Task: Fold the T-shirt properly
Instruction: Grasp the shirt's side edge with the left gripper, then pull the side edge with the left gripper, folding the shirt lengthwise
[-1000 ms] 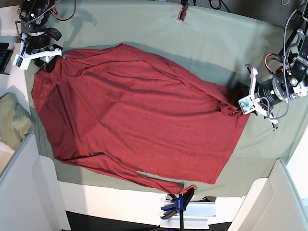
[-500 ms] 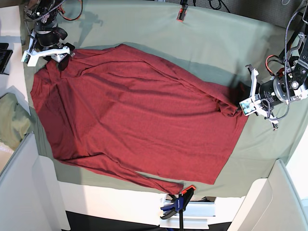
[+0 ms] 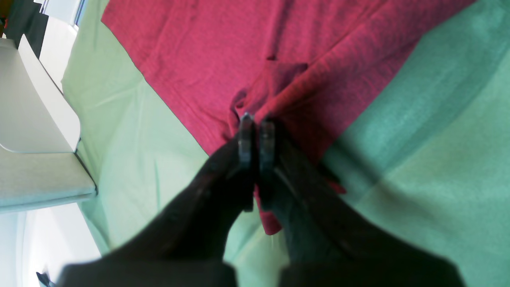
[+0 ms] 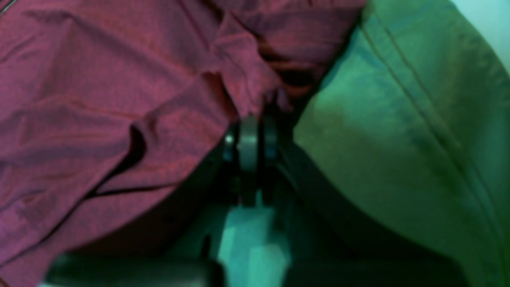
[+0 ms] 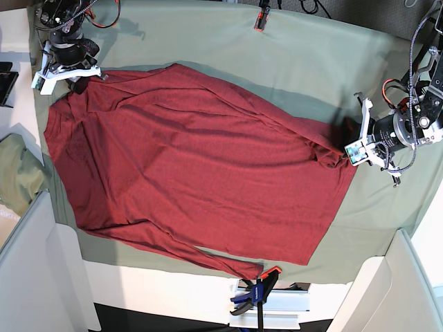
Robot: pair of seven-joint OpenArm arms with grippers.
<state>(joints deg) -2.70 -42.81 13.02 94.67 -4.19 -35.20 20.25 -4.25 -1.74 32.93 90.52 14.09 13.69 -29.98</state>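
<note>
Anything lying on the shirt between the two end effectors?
No. In the base view, only bare T-shirt fabric spans from the right end effector to the left end effector, both shut on its corners.

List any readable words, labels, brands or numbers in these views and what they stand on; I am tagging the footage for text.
None can be read.
Dark red, thin knit long-sleeved T-shirt: plain, no print or tag visible.
Pale green table cloth: bare.
Blue and black clamp with orange tip: any marking too small to read.

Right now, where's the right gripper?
In the base view the right gripper is at the far left corner of the table, shut on the T-shirt at its upper-left edge, over the green table cloth.
</note>
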